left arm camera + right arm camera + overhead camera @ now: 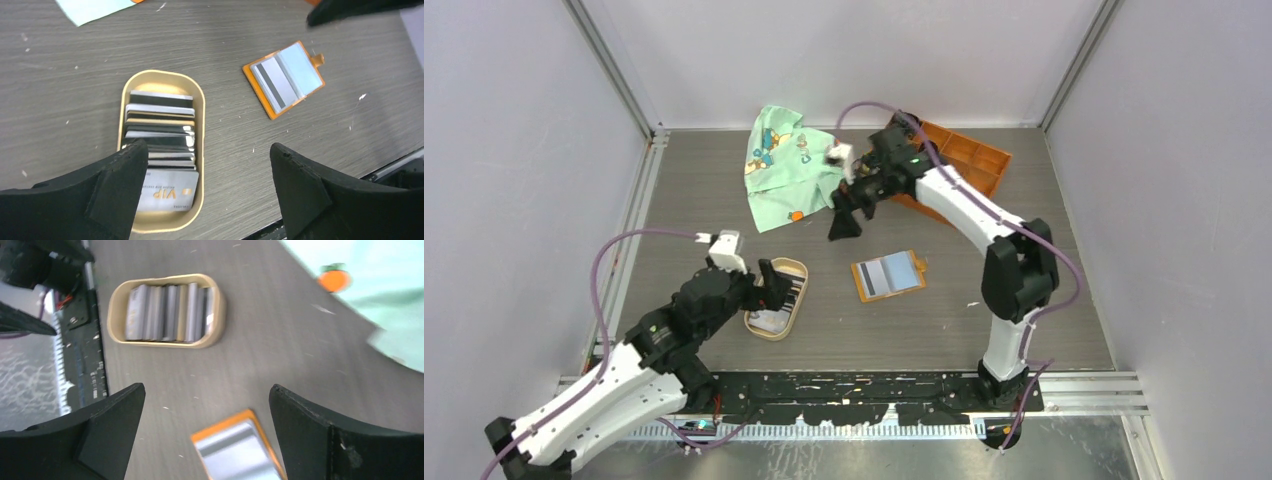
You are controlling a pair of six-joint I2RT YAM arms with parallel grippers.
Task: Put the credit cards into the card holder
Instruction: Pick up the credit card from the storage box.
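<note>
The card holder (889, 275) lies open and flat mid-table, orange with pale slots, and a grey-striped card (272, 82) sits in its left half. Several credit cards (160, 130) stand stacked in a tan oval dish (201, 125); a white "VIP" card is nearest my left wrist. My left gripper (208, 150) hovers open over the dish's far left edge, holding nothing. My right gripper (207, 390) hangs open and empty above the table, just beyond the card holder (240, 450). In the top view it (844, 228) is near the cloth's corner.
A green printed cloth (784, 165) lies at the back centre. A larger orange compartmented tray (969, 155) sits at the back right, partly behind the right arm. Grey walls enclose the table on three sides.
</note>
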